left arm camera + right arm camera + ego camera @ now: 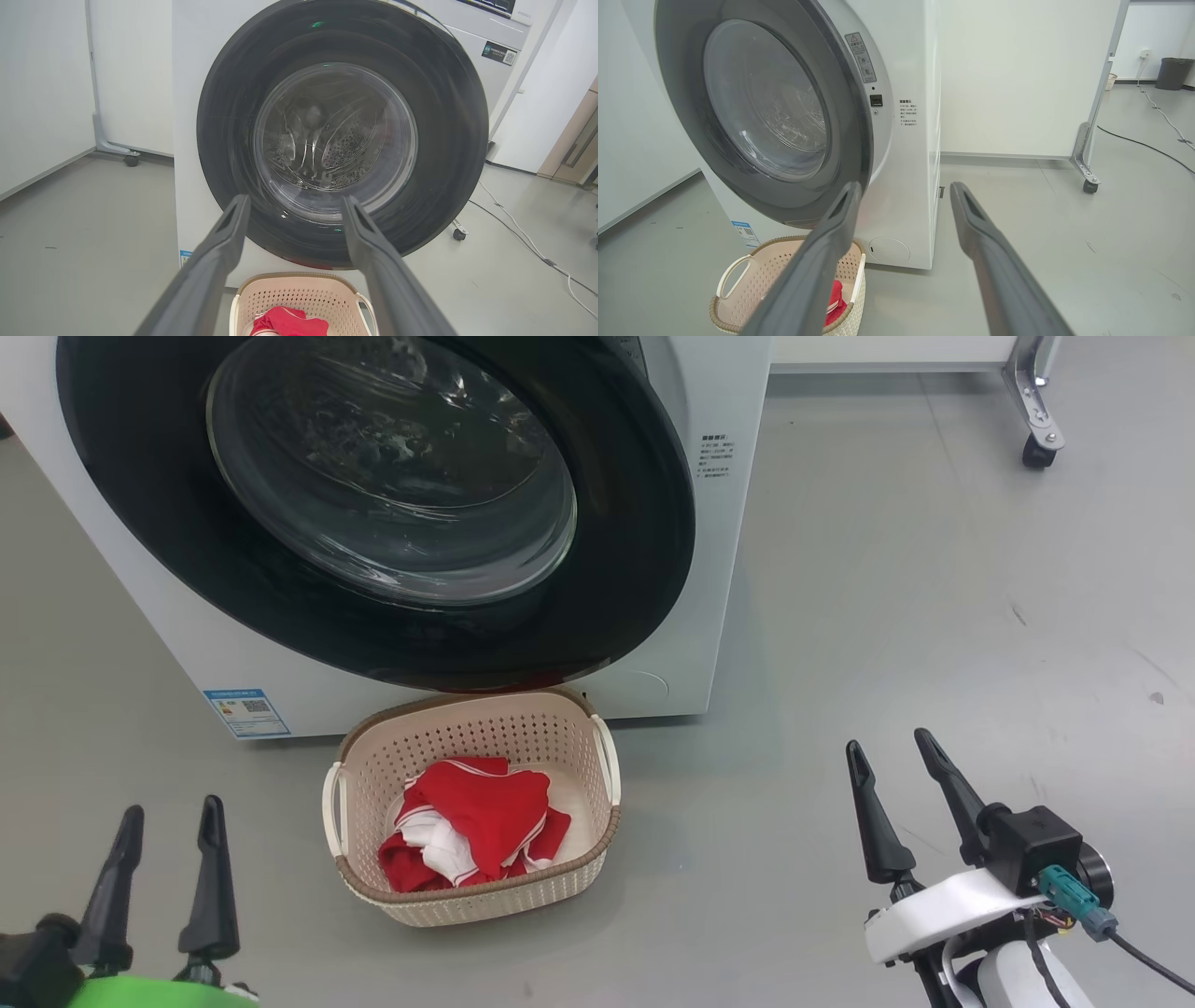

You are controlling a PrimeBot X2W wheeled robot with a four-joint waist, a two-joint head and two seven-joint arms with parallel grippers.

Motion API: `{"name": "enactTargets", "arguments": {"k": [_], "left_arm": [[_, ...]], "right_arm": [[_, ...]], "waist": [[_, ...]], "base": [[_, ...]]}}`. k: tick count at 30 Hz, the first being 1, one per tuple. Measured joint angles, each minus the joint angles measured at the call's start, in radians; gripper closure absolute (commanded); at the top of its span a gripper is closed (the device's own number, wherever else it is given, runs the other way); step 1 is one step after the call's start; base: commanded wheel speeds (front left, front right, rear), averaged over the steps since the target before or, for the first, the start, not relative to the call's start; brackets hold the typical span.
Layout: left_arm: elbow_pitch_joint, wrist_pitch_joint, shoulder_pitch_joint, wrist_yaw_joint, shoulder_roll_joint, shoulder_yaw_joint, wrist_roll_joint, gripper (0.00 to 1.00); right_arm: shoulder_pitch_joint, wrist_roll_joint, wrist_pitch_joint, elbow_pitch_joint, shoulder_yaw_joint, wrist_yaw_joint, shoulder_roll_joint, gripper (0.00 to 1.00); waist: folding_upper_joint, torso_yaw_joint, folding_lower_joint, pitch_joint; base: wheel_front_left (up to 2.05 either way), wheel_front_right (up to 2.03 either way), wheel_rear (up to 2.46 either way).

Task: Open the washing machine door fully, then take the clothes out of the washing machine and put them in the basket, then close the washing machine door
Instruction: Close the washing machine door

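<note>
On washing machine (187,644), blue label (246,712) and side print (715,457) illegible, door (635,569) top cut off, left end effector (174,806) and right end effector (888,741) both released

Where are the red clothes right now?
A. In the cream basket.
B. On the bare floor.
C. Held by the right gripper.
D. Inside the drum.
A: the clothes lie heaped inside the basket, which stands on the floor in front of the washing machine.

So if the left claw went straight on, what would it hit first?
Probably the washing machine door, low on its glass; the left gripper aims above the basket. Depth is unclear.
</note>
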Motion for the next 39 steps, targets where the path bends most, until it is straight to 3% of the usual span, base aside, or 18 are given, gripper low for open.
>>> {"name": "enactTargets", "arguments": {"k": [13, 39], "left_arm": [[0.042, -0.017, 0.077, 0.107, -0.008, -0.09, 0.157, 0.0], [0.082, -0.017, 0.09, 0.151, -0.052, -0.117, 0.203, 0.0]], "right_arm": [[0.074, -0.01, 0.0, 0.016, 0.003, -0.012, 0.002, 0.0], [0.09, -0.01, 0.0, 0.015, 0.011, -0.02, 0.004, 0.0]], "waist": [[0.0, -0.002, 0.0, -0.035], [0.0, -0.006, 0.0, -0.052]], "base": [[0.0, 0.0, 0.0], [0.0, 0.0, 0.0]]}}
